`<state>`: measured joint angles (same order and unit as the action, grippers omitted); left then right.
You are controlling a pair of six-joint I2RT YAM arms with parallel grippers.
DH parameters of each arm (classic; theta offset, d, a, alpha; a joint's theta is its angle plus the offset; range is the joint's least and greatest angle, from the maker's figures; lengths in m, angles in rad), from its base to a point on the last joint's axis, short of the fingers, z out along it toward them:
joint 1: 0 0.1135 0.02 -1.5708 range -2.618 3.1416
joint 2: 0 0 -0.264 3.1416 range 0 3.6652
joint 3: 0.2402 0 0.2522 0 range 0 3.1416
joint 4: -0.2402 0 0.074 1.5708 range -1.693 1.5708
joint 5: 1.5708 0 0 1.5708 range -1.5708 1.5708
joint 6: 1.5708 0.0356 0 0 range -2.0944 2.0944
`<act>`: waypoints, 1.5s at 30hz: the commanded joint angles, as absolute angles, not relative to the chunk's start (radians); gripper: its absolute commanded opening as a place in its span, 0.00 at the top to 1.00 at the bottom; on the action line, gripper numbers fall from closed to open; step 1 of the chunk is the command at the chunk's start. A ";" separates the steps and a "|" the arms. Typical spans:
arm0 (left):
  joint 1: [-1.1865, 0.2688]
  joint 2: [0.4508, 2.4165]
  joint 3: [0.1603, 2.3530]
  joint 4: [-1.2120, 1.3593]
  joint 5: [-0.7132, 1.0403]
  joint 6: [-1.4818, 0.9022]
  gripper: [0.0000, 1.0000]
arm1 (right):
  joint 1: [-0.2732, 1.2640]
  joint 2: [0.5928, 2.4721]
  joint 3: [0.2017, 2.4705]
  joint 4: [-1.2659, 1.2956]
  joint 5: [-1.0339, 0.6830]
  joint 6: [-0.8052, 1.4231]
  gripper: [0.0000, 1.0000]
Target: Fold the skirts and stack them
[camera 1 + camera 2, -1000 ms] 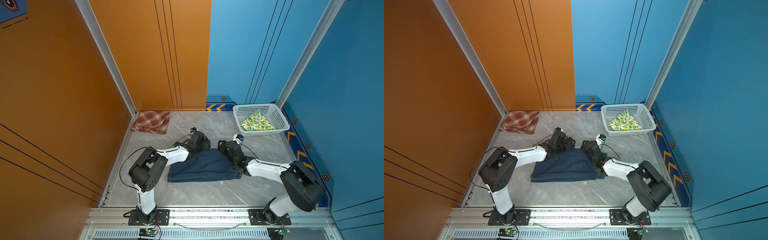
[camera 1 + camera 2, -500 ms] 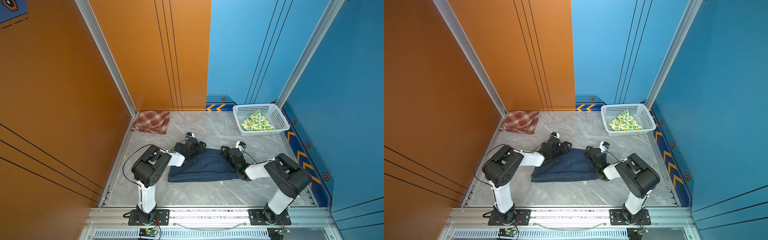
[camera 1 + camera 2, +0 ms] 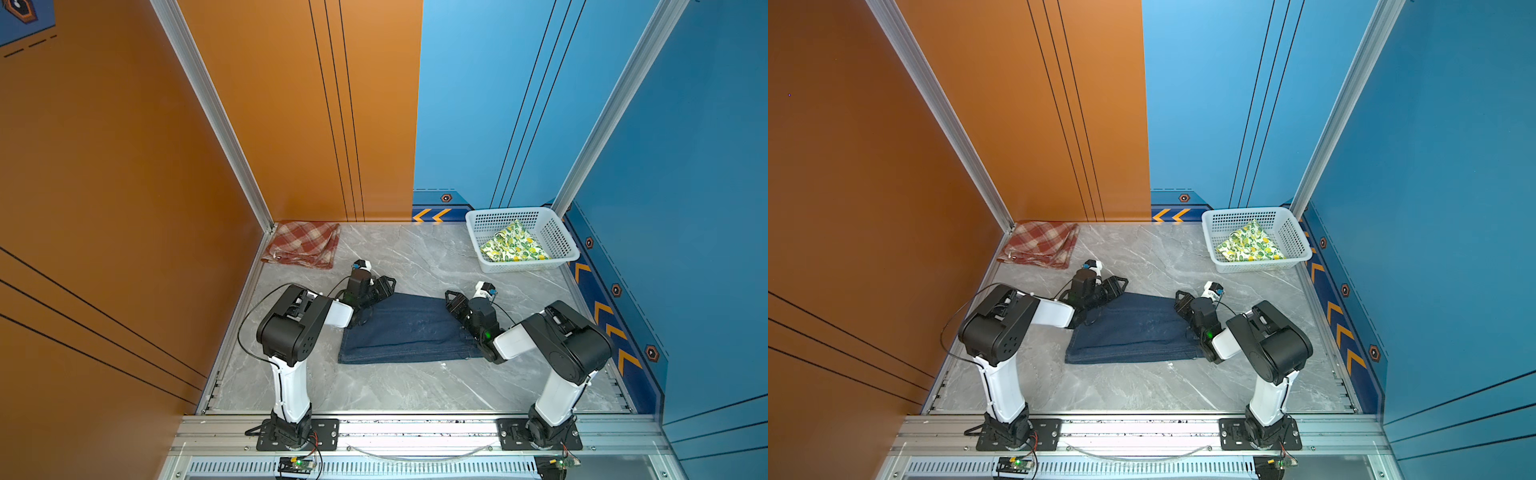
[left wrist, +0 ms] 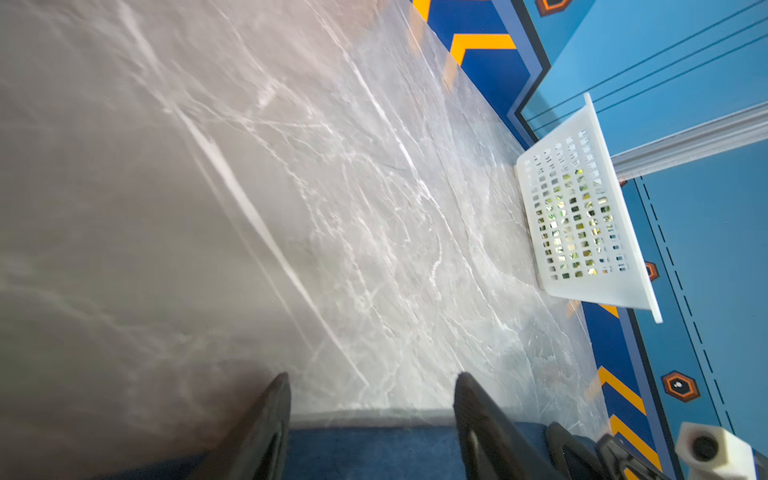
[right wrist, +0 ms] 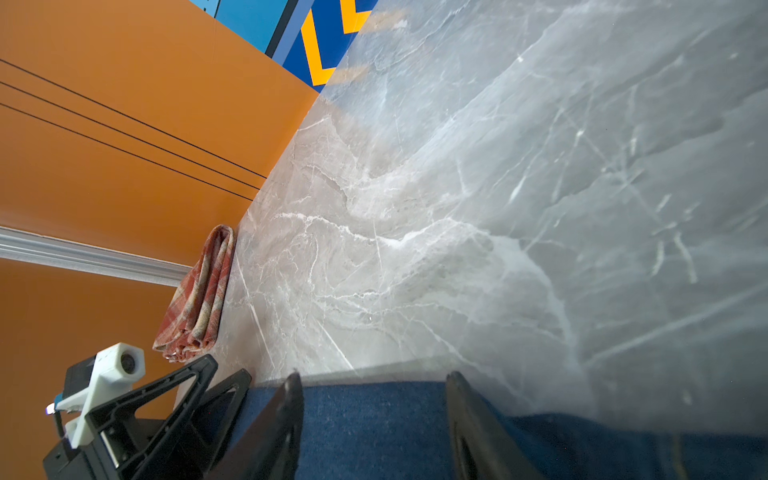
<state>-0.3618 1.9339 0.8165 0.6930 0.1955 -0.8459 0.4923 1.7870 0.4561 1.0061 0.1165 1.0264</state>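
Plaid skirt lies folded far left; denim skirt is folded but unstacked; lemon skirt sits in the basket; left tool and right tool gape wide.

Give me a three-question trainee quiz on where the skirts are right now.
1. True or false: the lemon-print skirt lies inside the white basket.
2. Where is the plaid skirt? A) in the basket B) draped over an arm C) folded by the orange wall.
3. Fill in: both pairs of jaws stand open at the far edge of the ____.
Key: 1 true; 2 C; 3 denim skirt.
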 commanded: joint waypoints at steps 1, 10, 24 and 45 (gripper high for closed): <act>-0.299 1.928 0.782 0.638 0.222 -0.832 0.36 | 0.462 1.763 0.439 0.813 0.177 0.956 0.43; -0.180 1.840 0.820 0.587 0.303 -0.846 0.31 | 0.449 1.660 0.522 0.630 0.173 0.894 0.39; -0.242 1.478 1.058 -0.229 0.073 -0.547 0.19 | 0.430 1.400 0.839 0.056 0.117 0.745 0.17; -0.468 1.520 0.834 -0.432 -0.133 -0.496 0.17 | 0.207 1.047 0.670 -0.563 -0.127 0.669 0.23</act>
